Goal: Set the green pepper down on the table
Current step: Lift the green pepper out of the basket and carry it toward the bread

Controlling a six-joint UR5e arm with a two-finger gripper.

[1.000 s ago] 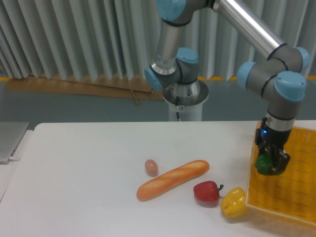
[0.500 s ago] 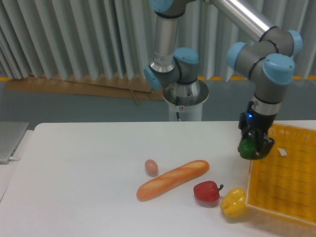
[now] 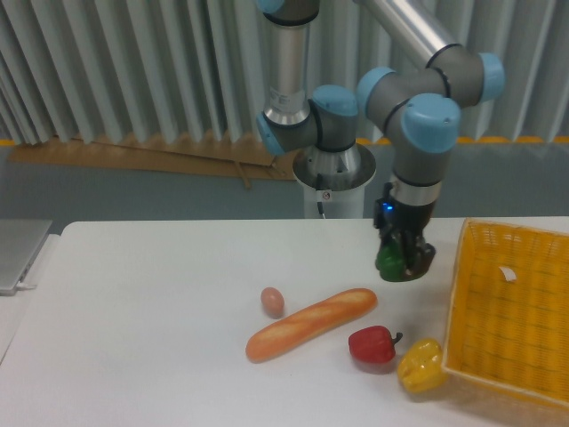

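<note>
Below and left of the gripper (image 3: 402, 263) lie a baguette (image 3: 311, 323) and, further left, an egg (image 3: 272, 302). Just below it sit a red pepper (image 3: 372, 345) and a yellow pepper (image 3: 420, 366), touching or nearly so. The yellow basket (image 3: 513, 311) stands to its right, apart from it. The gripper points down over the table (image 3: 142, 329), its fingers clamped on the green pepper (image 3: 388, 261), which hangs between them above the tabletop, with bare table directly beneath.
</note>
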